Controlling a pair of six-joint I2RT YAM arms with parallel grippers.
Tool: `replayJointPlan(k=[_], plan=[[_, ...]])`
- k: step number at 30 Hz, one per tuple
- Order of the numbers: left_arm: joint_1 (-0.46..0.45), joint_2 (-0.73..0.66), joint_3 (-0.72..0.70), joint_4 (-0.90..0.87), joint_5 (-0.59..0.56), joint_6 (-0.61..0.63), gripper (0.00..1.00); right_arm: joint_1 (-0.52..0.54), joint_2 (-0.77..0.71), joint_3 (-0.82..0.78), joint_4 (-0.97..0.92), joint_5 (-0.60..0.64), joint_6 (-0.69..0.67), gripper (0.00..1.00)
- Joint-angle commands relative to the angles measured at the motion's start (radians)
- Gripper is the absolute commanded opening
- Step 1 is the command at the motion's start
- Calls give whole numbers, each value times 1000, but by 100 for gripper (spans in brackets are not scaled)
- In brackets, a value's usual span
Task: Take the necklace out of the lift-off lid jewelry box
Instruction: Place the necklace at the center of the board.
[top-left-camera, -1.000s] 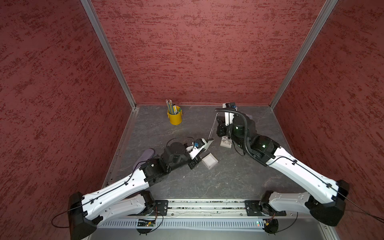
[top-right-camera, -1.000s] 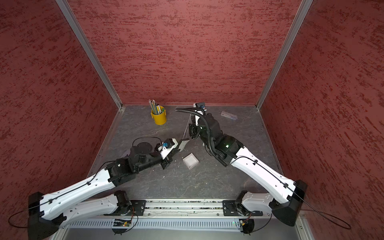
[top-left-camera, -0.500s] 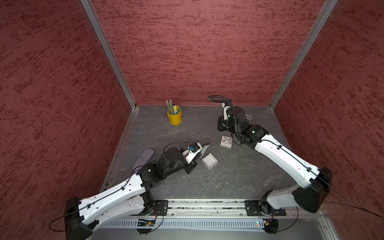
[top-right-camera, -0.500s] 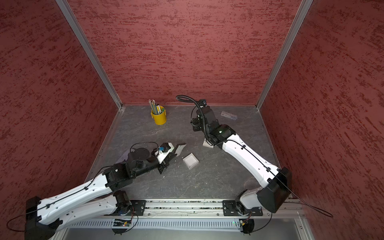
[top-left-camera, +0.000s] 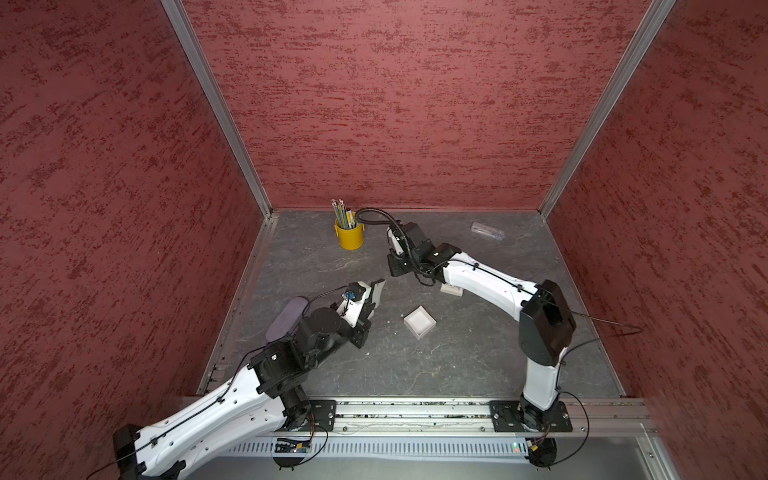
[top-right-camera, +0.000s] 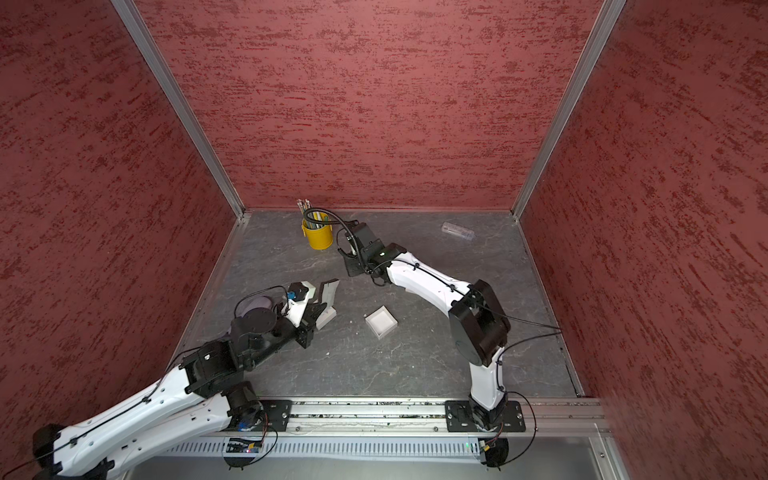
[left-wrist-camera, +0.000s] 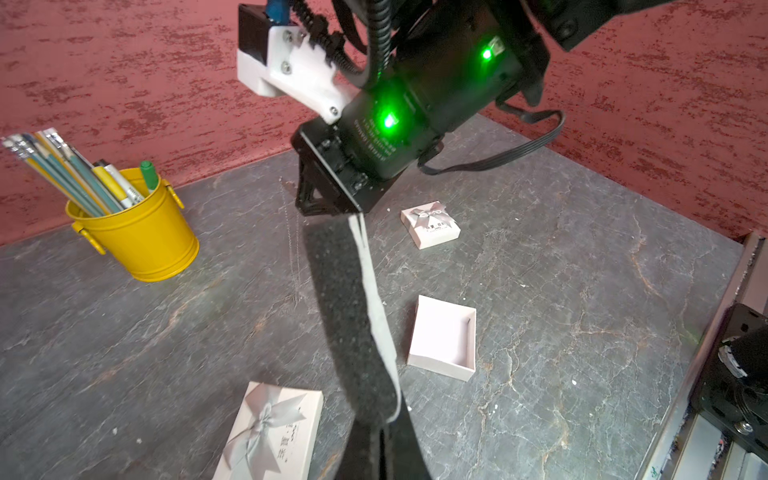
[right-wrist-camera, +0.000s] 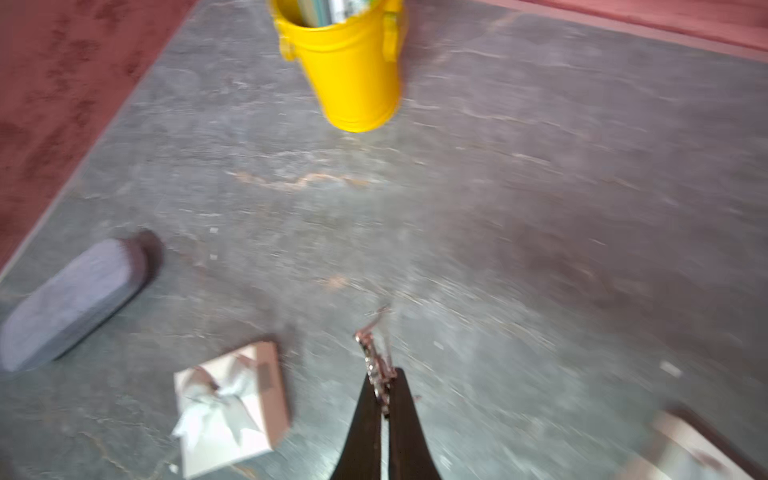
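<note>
Silver necklace (right-wrist-camera: 374, 365), wrist views only

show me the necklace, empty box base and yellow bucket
necklace (right-wrist-camera: 369, 359), right wrist view, chain links
empty box base (top-left-camera: 419, 322), in a top view, inner floor
yellow bucket (top-left-camera: 350, 240), in a top view, side wall

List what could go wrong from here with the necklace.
The right gripper pinches only a thin bit of the necklace; it may slip out.
The necklace hangs close beside the foam insert in the left gripper and could snag.
The yellow pencil bucket stands near the right gripper; a swing might tip it.
</note>
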Motion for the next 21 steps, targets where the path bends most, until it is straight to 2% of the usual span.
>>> replayJointPlan(k=[1,6,10,16,21], plan=[[5,-52,-15,-56,-50,-50,0,38,77,123,45,-85,-6,0],[6,-75,-19,-101,-67,-64,0,44,212,268,30,-116,-22,0],[8,-61,-32,-89,-69,-69,0,40,271,315,37,-131,-38,0],[17,9,-48,-32,-44,-85,0,-11,312,284,46,-132,-44,0],[28,93,-61,46,-1,-101,0,-82,310,175,97,-144,-58,0]])
